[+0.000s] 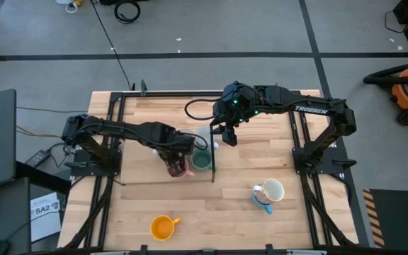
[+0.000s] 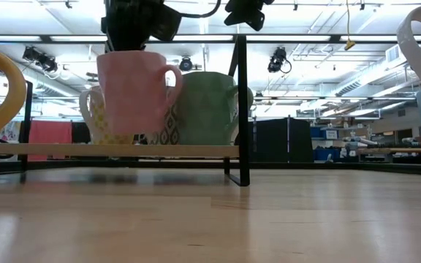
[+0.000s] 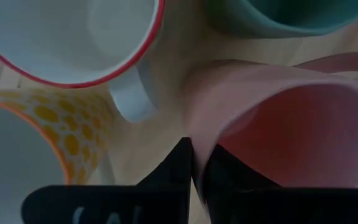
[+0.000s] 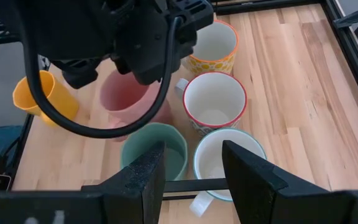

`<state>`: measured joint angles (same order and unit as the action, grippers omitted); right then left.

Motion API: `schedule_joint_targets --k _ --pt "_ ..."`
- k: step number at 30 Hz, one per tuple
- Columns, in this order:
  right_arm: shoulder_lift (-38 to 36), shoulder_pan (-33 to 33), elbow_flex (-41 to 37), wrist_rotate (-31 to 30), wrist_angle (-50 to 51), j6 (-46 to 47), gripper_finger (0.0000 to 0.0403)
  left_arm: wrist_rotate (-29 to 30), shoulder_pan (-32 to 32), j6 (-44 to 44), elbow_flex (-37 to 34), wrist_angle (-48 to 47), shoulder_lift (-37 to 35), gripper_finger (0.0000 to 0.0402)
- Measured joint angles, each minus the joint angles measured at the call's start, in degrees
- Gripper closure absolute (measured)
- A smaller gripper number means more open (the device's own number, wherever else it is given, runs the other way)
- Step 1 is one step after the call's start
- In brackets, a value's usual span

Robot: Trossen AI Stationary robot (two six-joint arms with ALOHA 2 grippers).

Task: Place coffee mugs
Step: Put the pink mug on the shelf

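While the left claw (image 1: 178, 157) clenches its rim, the pink mug (image 2: 131, 91) stands upright, handle toward the green mug (image 2: 207, 107).

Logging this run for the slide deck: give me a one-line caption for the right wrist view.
Open right gripper hovers above clustered mugs while the left gripper holds the pink mug.

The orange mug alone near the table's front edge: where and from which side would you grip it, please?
On the orange mug, I'd pinch the rim wall from straight above, opposite its handle: it stands upright, mouth open, nothing beside it. The left gripper holds the pink mug likewise; the right gripper hangs open.
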<state>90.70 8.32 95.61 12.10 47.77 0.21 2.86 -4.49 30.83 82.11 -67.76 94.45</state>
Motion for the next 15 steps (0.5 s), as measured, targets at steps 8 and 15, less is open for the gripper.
schedule_joint_targets --k 8,15 --pt "0.0 0.0 0.0 0.0 0.0 0.0 0.024 0.04 -0.07 5.85 -0.02 -0.14 0.0 0.0372" --pt "0.0 0.0 0.0 0.0 0.0 0.0 0.024 1.45 -0.07 6.05 -0.02 -0.2 0.0 0.0372"
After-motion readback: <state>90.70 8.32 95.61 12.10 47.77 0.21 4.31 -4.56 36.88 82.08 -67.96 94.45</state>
